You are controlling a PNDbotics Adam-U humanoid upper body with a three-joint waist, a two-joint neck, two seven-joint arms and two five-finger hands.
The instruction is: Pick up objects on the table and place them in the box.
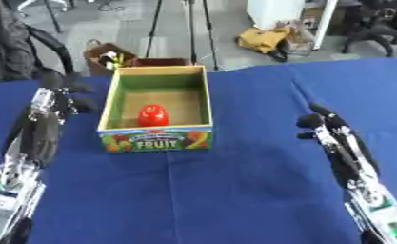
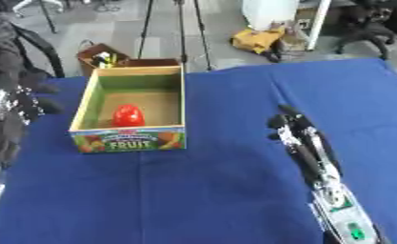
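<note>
Blue cloth-covered surface (image 1: 234,190) carried an open cardboard fruit-print box (image 1: 156,139) near its far edge. Left hand (image 1: 58,97) hovered by the left edge, right hand (image 1: 318,121) by the right; fingers relaxed, holding nothing. Red rounded fruit-shaped object (image 1: 152,115) sat inside the box.

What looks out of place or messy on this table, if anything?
Nothing stands out. The red object sits inside the upright fruit box, the blue tablecloth shows no spill, and both hands, left and right, hold nothing.
</note>
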